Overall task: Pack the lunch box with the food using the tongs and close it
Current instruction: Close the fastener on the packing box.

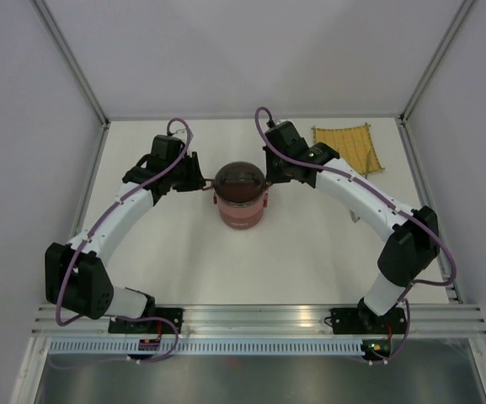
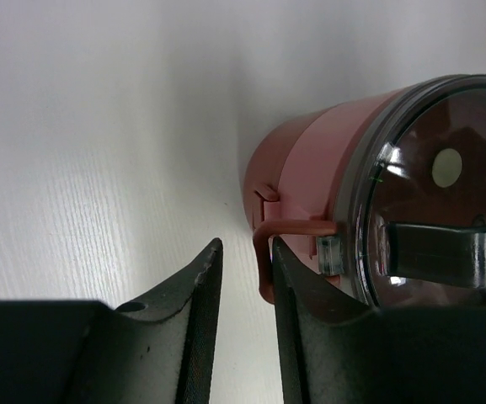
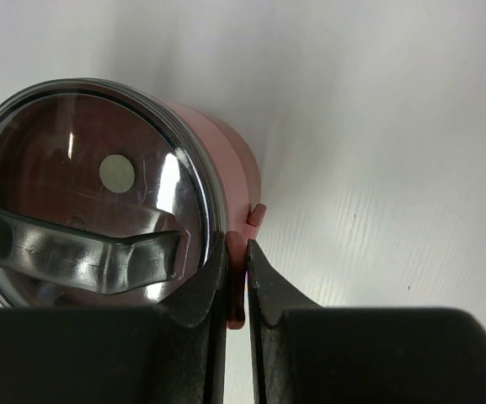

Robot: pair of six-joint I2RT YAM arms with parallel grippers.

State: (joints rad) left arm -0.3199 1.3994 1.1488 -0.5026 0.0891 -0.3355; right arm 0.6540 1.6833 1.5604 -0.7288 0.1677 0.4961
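Right fingers (image 3: 200,295) pinching lunch box (image 3: 226,160) clasp (image 3: 236,282), left fingers (image 2: 194,311) parted around another

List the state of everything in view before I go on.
Lunch box: upright, stacked, clear lid on.
Left hand: open, fingers either side of left clasp.
Right hand: shut on right clasp.
Yellow mat: flat, far right corner.

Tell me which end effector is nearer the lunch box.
Right: the right end effector pinches the lunch box's side clip; the left end effector stands open around the opposite clip.
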